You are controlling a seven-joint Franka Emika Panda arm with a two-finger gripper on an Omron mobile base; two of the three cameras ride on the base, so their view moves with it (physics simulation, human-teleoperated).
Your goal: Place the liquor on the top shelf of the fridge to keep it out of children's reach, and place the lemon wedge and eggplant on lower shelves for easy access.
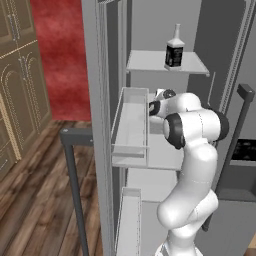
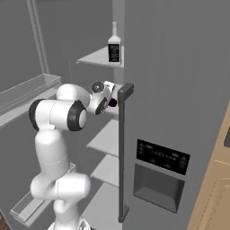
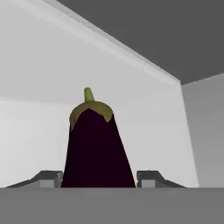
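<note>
While the fridge (image 1: 100,125) stands open with its long door swung wide, the white arm reaches in at the level of a middle shelf, below the top shelf (image 1: 150,62). The liquor (image 1: 174,50) already stands upright on that top shelf, near its front edge toward the right corner, so that part of the task looks finished.

The step in hand is stowing the eggplant (image 3: 97,148) on a lower shelf. In the hand view the pincer (image 3: 98,177) grips the eggplant, a dark finger pressed against each side, its green stem pointing upward. From the right base view a dark purple patch of it (image 2: 112,103) shows just beyond the hand, beside the door's bar handle (image 2: 122,152).

Whether the eggplant already rests on the shelf or hangs just above it cannot be told from these views. The next move, as I judge it, calls for easing it down until it bears on the panel, well in from the front edge, then spreading the fingers and backing out level so it does not roll.
</note>
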